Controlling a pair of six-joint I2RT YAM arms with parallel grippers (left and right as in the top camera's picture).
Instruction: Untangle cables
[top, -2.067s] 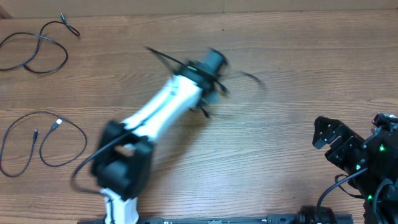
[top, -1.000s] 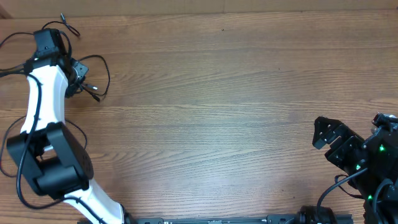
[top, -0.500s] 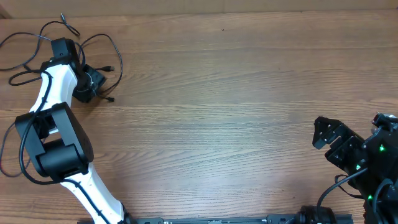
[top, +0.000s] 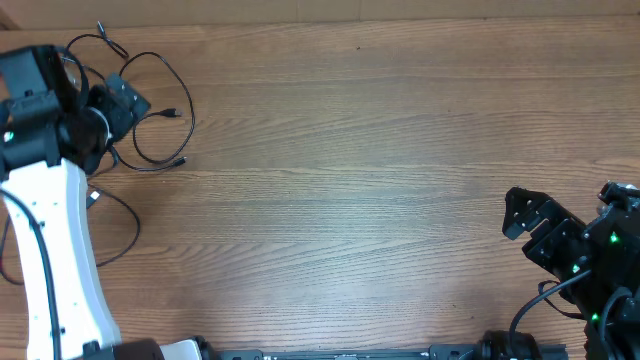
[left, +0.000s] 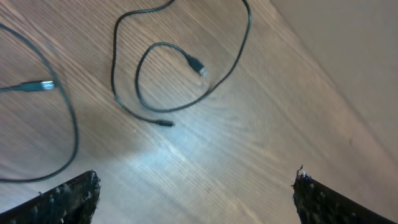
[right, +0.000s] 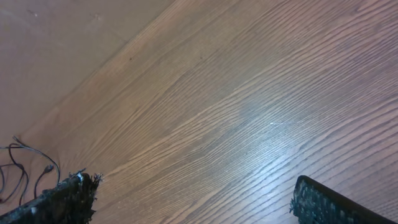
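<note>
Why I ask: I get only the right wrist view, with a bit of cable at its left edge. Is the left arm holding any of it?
Observer: No. The left gripper hangs over the table with its jaws wide apart and nothing between them.
Operator: Where is the nearest cable to it?
Observer: A looped cable lies flat on the wood beside that gripper, on the side toward the table's middle, with both plug ends free.
Operator: Any others near that arm?
Observer: Yes, a second cable curves along the white left arm, nearer the base, with a silvery plug at one end.
</note>
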